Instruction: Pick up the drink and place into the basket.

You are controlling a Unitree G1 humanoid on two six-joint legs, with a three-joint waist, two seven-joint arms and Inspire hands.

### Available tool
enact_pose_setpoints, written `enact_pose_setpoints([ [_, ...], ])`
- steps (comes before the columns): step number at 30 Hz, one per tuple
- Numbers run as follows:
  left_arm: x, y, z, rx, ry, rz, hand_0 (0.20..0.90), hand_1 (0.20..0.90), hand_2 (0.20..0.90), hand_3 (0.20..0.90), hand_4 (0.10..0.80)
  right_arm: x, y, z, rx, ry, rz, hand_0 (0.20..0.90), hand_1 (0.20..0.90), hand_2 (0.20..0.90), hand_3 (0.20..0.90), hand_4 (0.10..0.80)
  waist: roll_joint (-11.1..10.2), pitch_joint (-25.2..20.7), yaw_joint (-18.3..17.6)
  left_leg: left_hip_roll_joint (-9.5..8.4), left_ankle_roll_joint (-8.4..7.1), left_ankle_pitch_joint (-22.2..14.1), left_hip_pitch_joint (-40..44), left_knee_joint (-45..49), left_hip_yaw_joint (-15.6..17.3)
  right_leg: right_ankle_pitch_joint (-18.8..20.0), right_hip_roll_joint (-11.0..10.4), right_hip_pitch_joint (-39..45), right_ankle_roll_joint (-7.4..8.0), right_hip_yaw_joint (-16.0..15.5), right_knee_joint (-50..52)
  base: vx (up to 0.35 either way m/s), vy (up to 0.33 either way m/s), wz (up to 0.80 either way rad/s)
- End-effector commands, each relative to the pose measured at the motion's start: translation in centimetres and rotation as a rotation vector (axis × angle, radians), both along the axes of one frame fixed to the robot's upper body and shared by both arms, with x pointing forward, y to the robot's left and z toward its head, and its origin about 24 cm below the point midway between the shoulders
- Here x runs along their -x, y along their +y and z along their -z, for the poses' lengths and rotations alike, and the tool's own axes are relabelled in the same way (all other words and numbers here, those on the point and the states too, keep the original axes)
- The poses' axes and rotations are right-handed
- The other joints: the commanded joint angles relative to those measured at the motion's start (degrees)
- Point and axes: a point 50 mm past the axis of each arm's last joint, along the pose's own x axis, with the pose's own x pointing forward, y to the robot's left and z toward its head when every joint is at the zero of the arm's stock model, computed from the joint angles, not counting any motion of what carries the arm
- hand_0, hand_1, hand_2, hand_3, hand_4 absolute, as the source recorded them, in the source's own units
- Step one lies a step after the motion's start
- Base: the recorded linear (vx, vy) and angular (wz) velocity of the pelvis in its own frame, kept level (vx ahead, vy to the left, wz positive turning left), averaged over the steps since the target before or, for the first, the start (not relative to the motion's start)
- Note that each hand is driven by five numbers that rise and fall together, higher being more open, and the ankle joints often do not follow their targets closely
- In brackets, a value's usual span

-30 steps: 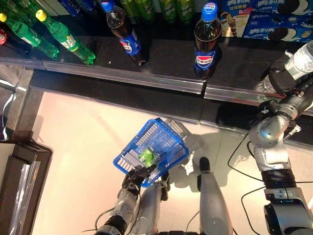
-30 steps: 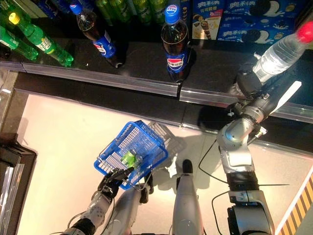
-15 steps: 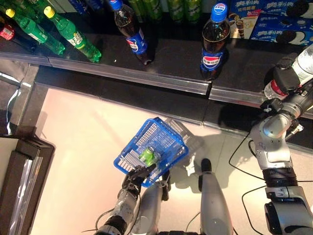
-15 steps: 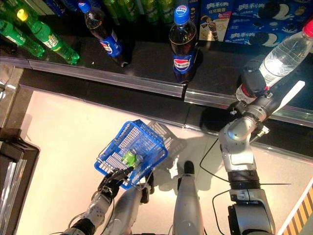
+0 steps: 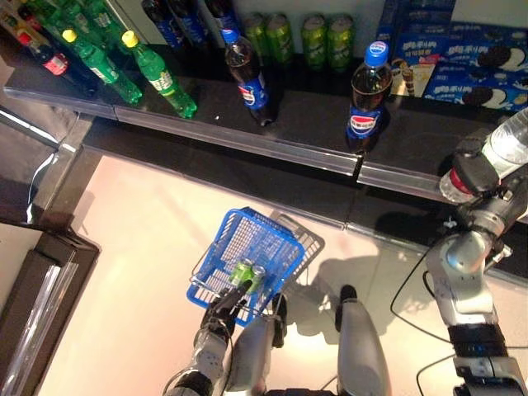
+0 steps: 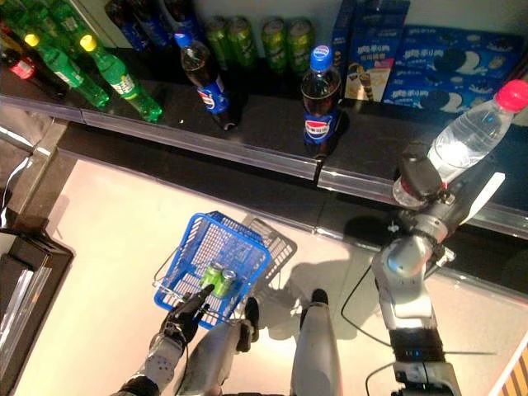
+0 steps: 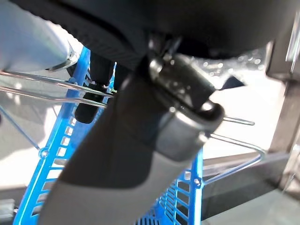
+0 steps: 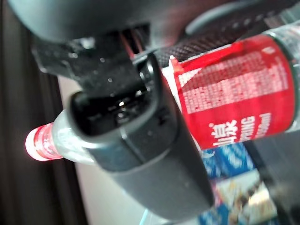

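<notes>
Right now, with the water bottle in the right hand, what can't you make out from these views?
- Water bottle: the right hand covers its lower part in the eye views; the right wrist view shows only the label, cap and some of the clear plastic.
- Left hand: its grip on the blue basket is too small in the eye views and blocked by the hand's bulk in the left wrist view.
- Green cans: the left hand's fingers partly cover them.

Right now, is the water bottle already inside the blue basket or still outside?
Outside. The right hand holds the water bottle above the shelf; the blue basket hangs from the left hand.
</notes>
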Motion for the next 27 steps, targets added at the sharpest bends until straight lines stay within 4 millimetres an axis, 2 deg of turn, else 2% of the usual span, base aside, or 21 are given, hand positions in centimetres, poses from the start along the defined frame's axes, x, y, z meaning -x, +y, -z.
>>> enact_pose_setpoints([
  [1, 5.2, 6.7, 0.2, -0.187, -0.001, -0.131, 0.3, 0.3, 0.3, 0.2, 0.1, 3.2, 3.5, -7.2, 0.187, -0.483, -0.202, 0.3, 0.3, 0.3, 0.2, 0.1, -6.29, -9.25, -0.13, -0.29, 1.05, 8.18, -3.7, 7.11, 0.22, 0.36, 1.42, 9.45, -4.05, 0.45, -7.36, 0.075, 0.018, -0.05],
  [6, 5.6, 7.3, -0.1, -0.214, -0.02, -0.147, 0.3, 0.3, 0.3, 0.2, 0.1, 4.0, 4.2, -6.2, 0.173, -0.462, -0.327, 0.3, 0.3, 0.3, 0.2, 0.1, -6.92, -11.54, 0.22, 0.18, 1.12, 7.63, -0.44, 3.26, 0.24, 0.88, 1.85, 12.42, -3.47, 0.33, -10.35, 0.039, 0.01, -0.01],
  [8, 5.6, 7.8, -0.3, -0.226, -0.022, -0.159, 0.3, 0.3, 0.3, 0.2, 0.1, 4.1, 5.0, -5.9, 0.181, -0.452, -0.423, 0.3, 0.3, 0.3, 0.2, 0.1, -7.28, -12.96, 0.35, 0.33, 1.13, 7.58, 1.34, 0.65, 0.36, 1.36, 2.28, 13.85, -3.1, 0.29, -12.46, 0.0, 0.0, 0.0],
  [15, 5.5, 8.7, -0.9, -0.308, -0.043, -0.136, 0.3, 0.3, 0.3, 0.2, 0.1, 4.4, 7.3, -6.1, 0.178, -0.459, -0.702, 0.3, 0.3, 0.3, 0.2, 0.1, -8.49, -15.83, 0.94, 0.76, 0.83, 7.39, 4.56, -3.93, 0.52, 2.2, 3.17, 16.95, -2.47, 0.05, -17.05, -0.003, -0.002, 0.01],
  [21, 3.7, 8.8, -2.7, -0.364, -0.186, -0.103, 0.3, 0.3, 0.3, 0.2, 0.1, 4.1, 10.7, -6.5, 0.172, -0.431, -1.039, 0.3, 0.3, 0.3, 0.2, 0.1, -8.87, -17.51, 2.47, 0.61, 0.68, 7.31, 6.18, -6.93, -0.24, 3.12, 3.38, 18.59, -2.28, -0.2, -19.88, -0.014, 0.019, 0.01],
  [22, 3.7, 8.8, -2.8, -0.364, -0.188, -0.103, 0.3, 0.3, 0.3, 0.2, 0.1, 4.1, 10.7, -6.5, 0.172, -0.43, -1.044, 0.3, 0.3, 0.3, 0.2, 0.1, -8.87, -17.53, 2.49, 0.6, 0.68, 7.31, 6.21, -6.99, -0.27, 3.13, 3.37, 18.62, -2.28, -0.22, -19.92, -0.032, 0.05, 0.08],
  [24, 2.2, 8.8, -4.4, -0.393, -0.291, -0.092, 0.3, 0.3, 0.3, 0.2, 0.1, 3.9, 12.4, -6.6, 0.157, -0.415, -1.154, 0.3, 0.3, 0.3, 0.2, 0.1, -8.83, -17.82, 3.64, 0.35, 0.7, 7.25, 6.49, -7.76, -0.89, 3.32, 3.24, 19.1, -2.29, -0.97, -20.56, -0.03, 0.06, 0.07],
  [25, 2.2, 8.8, -4.4, -0.393, -0.291, -0.093, 0.3, 0.3, 0.3, 0.2, 0.1, 3.9, 12.4, -6.6, 0.157, -0.415, -1.154, 0.3, 0.3, 0.3, 0.2, 0.1, -8.84, -17.81, 3.62, 0.34, 0.7, 7.26, 6.5, -7.76, -0.91, 3.32, 3.24, 19.13, -2.29, -0.99, -20.58, -0.02, 0.05, 0.18],
  [27, 1.3, 8.8, -5.7, -0.426, -0.364, -0.074, 0.3, 0.3, 0.3, 0.2, 0.1, 3.9, 13.2, -6.7, 0.161, -0.414, -1.198, 0.3, 0.3, 0.3, 0.2, 0.1, -8.74, -17.84, 4.55, -0.02, 0.83, 6.99, 6.41, -8.07, -1.47, 3.31, 3.08, 19.28, -2.33, -1.64, -20.69, -0.025, 0.048, 0.15],
])
